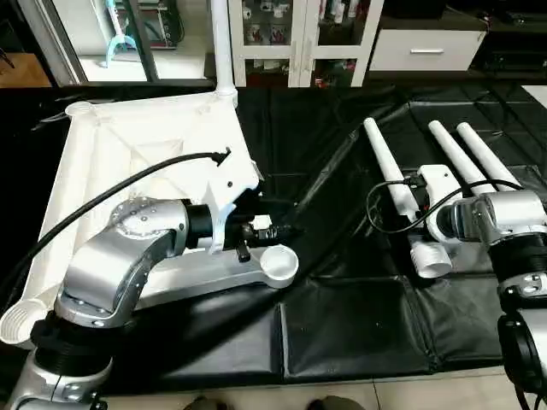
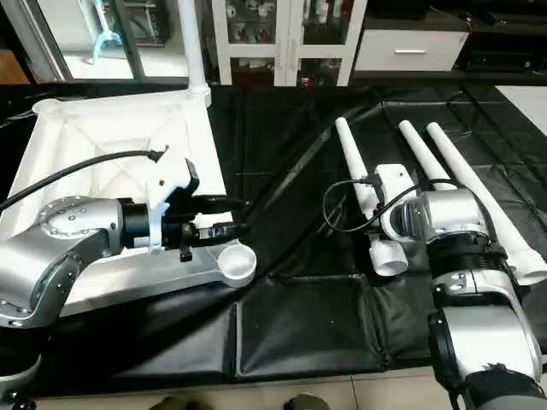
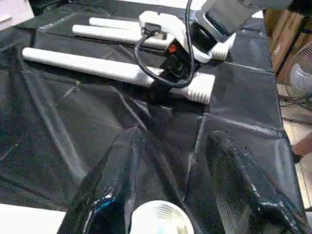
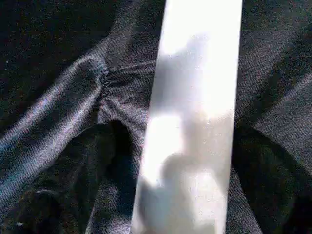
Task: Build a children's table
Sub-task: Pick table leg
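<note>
Now | left fingers [image 3: 165, 195] apart (over corner socket [image 1: 278, 260]) | right fingers straddling leg [image 4: 195, 122], unclamped

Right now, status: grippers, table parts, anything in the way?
Left gripper open, empty, above near corner socket. Right gripper straddling nearest loose leg, grip not confirmed. One leg already upright in tabletop. Nothing blocking.

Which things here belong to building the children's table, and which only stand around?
Belong to the job:
- white table top, underside up
- one leg upright in its far corner socket
- three legs lying on the black mat

Only standing around:
- white glass-door cabinet
- white drawer unit
</note>
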Robot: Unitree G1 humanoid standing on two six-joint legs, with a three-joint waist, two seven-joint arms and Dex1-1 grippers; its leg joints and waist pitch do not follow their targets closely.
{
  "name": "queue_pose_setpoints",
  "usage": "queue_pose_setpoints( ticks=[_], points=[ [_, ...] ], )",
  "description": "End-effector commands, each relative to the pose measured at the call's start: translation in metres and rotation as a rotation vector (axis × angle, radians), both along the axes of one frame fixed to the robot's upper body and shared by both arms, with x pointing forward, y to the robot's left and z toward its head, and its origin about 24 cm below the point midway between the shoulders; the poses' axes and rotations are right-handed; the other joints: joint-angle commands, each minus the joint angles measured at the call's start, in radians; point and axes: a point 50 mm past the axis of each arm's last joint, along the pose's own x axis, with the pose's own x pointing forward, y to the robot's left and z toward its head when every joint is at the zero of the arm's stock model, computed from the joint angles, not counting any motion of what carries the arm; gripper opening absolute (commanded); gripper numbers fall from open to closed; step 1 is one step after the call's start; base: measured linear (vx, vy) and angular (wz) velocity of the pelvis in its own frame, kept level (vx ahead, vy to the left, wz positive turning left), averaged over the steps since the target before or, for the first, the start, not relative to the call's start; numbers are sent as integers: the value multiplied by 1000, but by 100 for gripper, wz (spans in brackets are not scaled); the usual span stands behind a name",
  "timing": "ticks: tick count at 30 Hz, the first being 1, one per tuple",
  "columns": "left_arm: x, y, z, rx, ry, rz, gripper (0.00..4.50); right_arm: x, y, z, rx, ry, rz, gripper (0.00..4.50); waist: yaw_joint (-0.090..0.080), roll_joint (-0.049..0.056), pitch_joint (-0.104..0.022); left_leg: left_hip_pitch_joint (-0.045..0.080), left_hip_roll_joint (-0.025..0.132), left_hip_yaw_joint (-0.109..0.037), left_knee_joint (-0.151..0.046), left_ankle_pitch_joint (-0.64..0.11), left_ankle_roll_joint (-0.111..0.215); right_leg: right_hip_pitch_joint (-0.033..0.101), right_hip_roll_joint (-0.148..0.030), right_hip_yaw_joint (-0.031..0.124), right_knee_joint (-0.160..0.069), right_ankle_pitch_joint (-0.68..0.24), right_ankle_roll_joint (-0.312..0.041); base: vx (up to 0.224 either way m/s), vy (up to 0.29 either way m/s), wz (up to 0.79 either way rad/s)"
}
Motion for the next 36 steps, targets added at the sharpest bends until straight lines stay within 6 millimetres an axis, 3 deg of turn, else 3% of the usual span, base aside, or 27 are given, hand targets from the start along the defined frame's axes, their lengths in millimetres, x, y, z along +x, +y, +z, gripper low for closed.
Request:
queue_pose_setpoints(
  ticks=[1,4,17,23,28,30,32,33,34,36],
  points=[
    [-3,-2,1,9,-2,-16,235,0,-2,1,3,12,-10,360,4,-11,-82,11,13,-6,-55,-95,17,55,-53,41,-71,-88,-261,0,0,0],
    [-4,-1,0,19,1,-15,235,-1,-1,-2,7,23,-5,338,5,-12,-89,12,13,-5,-52,-88,17,58,-54,40,-69,-78,-263,0,0,0],
    [-5,1,-2,38,-4,-4,235,-4,-3,-9,21,43,-16,217,10,-12,-92,12,13,-5,-49,-101,6,56,-52,40,-67,-87,-260,0,0,0],
    [12,5,2,-39,-32,171,235,0,-7,0,30,-7,-42,191,14,-12,-88,16,13,-5,-46,-157,-18,51,-52,42,-74,-159,-247,0,0,0],
    [30,9,4,-44,-89,348,235,4,-12,11,24,-83,-57,188,19,-15,-87,15,10,-9,-46,-178,-19,48,-51,41,-80,-221,-211,0,0,0],
    [41,12,10,-38,-200,455,235,9,-11,25,31,-201,-32,188,22,-17,-87,14,11,-9,-45,-173,-14,49,-52,41,-82,-216,-200,0,0,0],
    [46,14,17,-109,-195,496,235,13,-7,40,53,-320,-1,188,22,-18,-91,11,10,-11,-45,-151,-8,51,-52,40,-77,-195,-195,0,0,0],
    [48,12,32,-301,-83,469,251,15,4,70,130,-600,122,188,26,-20,-92,13,11,-8,-43,-147,-5,51,-55,41,-78,-185,-195,0,0,0],
    [48,12,32,-301,-83,469,251,15,4,70,130,-600,122,188,29,-21,-91,10,8,-5,-41,-149,-1,53,-57,42,-77,-179,-196,0,0,0],
    [44,4,47,-460,-32,395,267,10,24,93,111,-806,315,188,30,-24,-93,8,11,-7,-41,-140,17,52,-57,40,-73,-158,-212,0,0,0]
  ],
)
